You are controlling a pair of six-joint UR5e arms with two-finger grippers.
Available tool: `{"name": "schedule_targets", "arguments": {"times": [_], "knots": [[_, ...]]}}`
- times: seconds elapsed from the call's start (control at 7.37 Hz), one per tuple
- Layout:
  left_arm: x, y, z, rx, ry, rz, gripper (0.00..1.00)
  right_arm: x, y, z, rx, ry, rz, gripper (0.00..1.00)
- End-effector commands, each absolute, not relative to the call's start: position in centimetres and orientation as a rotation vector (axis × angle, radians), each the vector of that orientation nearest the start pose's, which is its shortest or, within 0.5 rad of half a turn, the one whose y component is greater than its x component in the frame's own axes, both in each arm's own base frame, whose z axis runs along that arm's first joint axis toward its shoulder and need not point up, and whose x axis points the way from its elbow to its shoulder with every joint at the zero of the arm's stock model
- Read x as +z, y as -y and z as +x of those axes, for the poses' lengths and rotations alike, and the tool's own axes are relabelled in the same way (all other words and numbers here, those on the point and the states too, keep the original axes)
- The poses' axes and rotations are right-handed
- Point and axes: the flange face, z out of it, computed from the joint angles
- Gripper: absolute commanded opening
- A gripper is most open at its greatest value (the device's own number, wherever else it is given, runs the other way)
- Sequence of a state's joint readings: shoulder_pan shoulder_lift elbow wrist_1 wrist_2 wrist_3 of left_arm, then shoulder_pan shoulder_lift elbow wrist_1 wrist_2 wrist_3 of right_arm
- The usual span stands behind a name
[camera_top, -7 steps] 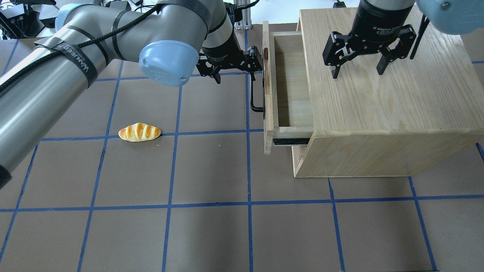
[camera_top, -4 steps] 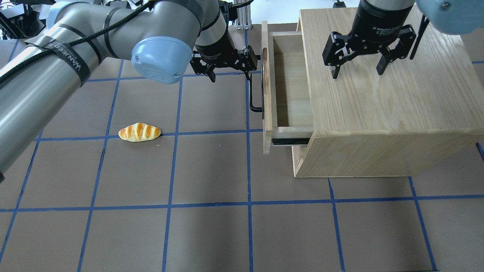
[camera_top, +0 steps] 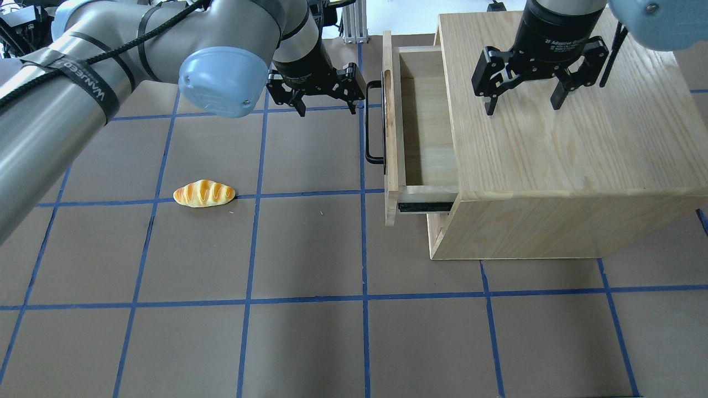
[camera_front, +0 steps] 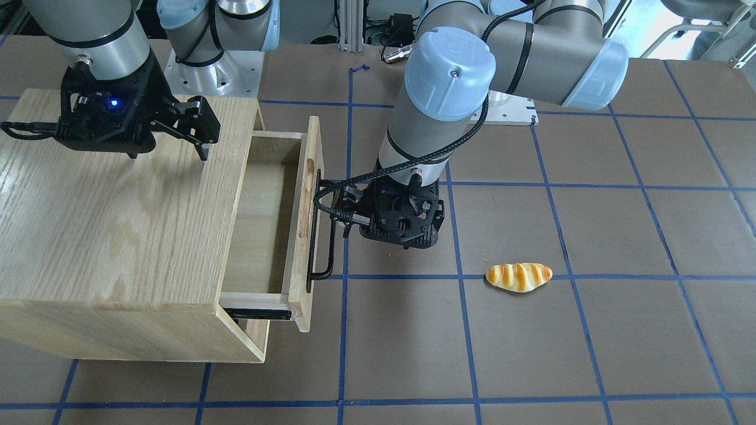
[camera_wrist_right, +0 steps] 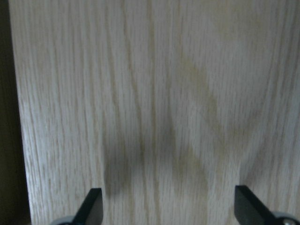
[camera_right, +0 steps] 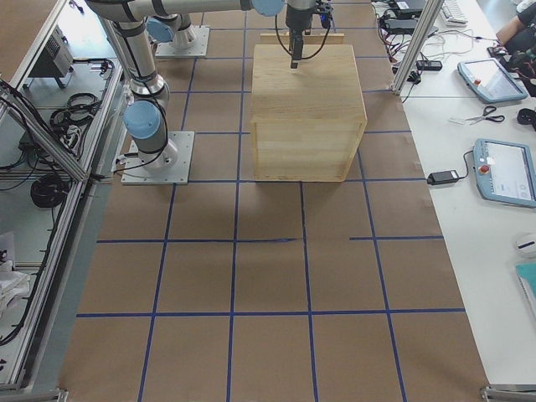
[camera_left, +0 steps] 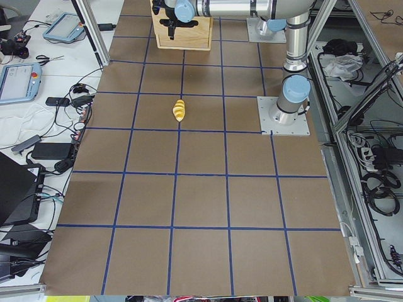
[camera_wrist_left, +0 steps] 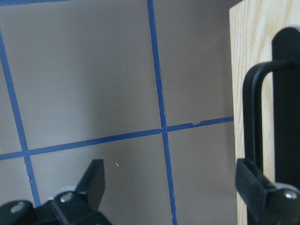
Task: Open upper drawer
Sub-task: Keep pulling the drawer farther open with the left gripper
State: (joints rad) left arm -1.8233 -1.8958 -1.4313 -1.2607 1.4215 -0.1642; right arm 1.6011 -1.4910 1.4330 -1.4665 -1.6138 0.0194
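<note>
The upper drawer (camera_top: 428, 132) stands pulled partly out of the wooden cabinet (camera_top: 564, 143), and its inside is bare. Its front panel (camera_top: 390, 132) carries the long black bar handle (camera_top: 369, 124). My left gripper (camera_top: 327, 108) is open and empty, just left of the handle and apart from it. In the left wrist view the handle (camera_wrist_left: 255, 117) runs past the right fingertip (camera_wrist_left: 255, 187). My right gripper (camera_top: 522, 105) is open and empty, hovering over the cabinet top (camera_wrist_right: 150, 93). The drawer also shows in the front-facing view (camera_front: 263, 218).
A small bread roll (camera_top: 203, 193) lies on the brown mat left of the cabinet; it also shows in the front-facing view (camera_front: 518, 276). Blue tape lines grid the mat. The lower front panel is hidden under the open drawer.
My left gripper has drawn back to the left, away from the handle, staying open. The drawer stays pulled out. The right gripper has not moved.
</note>
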Motion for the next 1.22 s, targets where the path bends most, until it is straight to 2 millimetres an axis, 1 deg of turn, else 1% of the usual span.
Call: {"name": "schedule_targets", "arguments": {"times": [0.0,0.41,0.68,1.09], "knots": [[40.7,57.7,-31.4,-0.137,-3.379,0.116,1.0,50.4,51.6,14.5,0.074,-3.185,-0.019,1.0],[40.0,58.0,-31.6,-0.117,-3.39,0.118,1.0,50.5,51.6,14.5,0.072,-3.185,-0.021,1.0],[39.0,58.2,-31.6,-0.092,-3.382,0.122,1.0,50.5,51.6,14.5,0.072,-3.185,-0.019,1.0],[38.7,58.4,-31.6,-0.085,-3.378,0.121,1.0,50.5,51.6,14.5,0.072,-3.185,-0.019,1.0]]}}
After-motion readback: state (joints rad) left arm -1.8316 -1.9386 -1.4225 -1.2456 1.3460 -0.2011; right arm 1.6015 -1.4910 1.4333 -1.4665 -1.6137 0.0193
